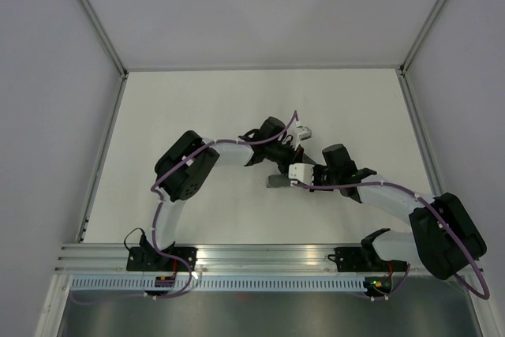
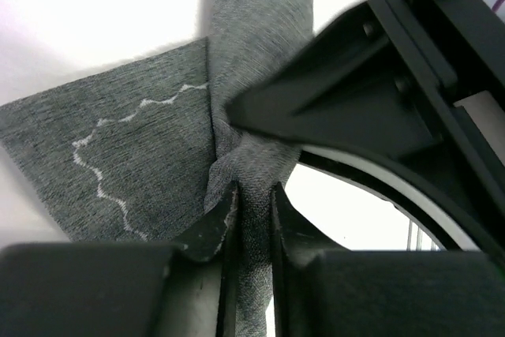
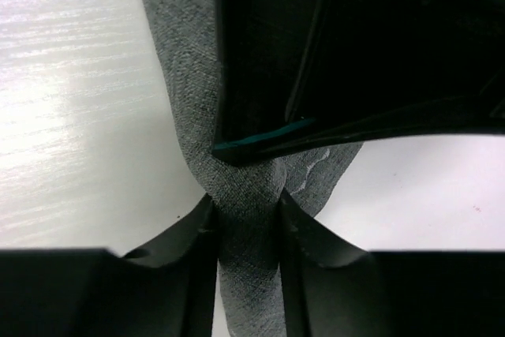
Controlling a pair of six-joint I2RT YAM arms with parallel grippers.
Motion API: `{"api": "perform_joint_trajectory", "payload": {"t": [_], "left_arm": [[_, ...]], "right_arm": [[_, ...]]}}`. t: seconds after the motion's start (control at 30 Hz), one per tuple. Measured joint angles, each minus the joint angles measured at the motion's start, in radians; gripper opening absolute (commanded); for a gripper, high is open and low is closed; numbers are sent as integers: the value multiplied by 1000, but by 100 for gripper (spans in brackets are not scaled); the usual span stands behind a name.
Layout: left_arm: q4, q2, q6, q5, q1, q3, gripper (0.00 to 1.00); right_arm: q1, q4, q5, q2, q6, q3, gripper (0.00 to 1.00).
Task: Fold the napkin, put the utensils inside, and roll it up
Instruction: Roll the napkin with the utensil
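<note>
Near the middle of the white surface [image 1: 237,108] the two arms meet, and the napkin [image 2: 134,147] lies between them. From above it is almost wholly covered by the wrists, and only a small grey wedge shows on the near side. The left gripper [image 2: 251,203] has its jaws clamped on a bunched, twisted strand of the cloth, which fills the gap between them. To the left of that strand a flat flap spreads on the surface, showing its lighter wavy stitched line. Beyond the grip the cloth runs away from the camera as a narrow rolled band. The black wedge of the right arm's finger crosses in front of this band and hides part of it. The right gripper [image 3: 246,211] is likewise clamped on the gathered cloth, its two jaws pressing the fabric from either side. Just past its grip the dark body of the left wrist fills the upper right of the view and blocks most of the napkin there. No utensil can be made out; whether any lies inside the cloth cannot be told. Purple cables [image 1: 410,195] run along both arms, an aluminium rail [image 1: 252,254] carries the bases at the near edge, and pale walls [image 1: 47,76] enclose the surface.
</note>
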Motion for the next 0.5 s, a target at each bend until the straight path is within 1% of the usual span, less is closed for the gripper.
{"api": "perform_joint_trajectory", "payload": {"t": [0.03,0.07,0.1,0.13,0.23,0.5], "left_arm": [[-3,2,-1,2,1,1,26],[-4,2,-2,1,3,2,28],[-6,2,-2,0,7,2,31],[-8,2,-2,-3,11,2,35],[-18,1,-12,-13,16,-4,41],[3,-38,-58,-34,37,-57,46]], "right_arm": [[0,7,0,6,-8,1,23],[5,7,0,9,-17,1,18],[8,8,-2,12,-26,2,17],[11,10,-3,18,-32,6,15],[13,-5,-10,44,-37,28,11],[13,-85,-60,136,-58,130,9]]}}
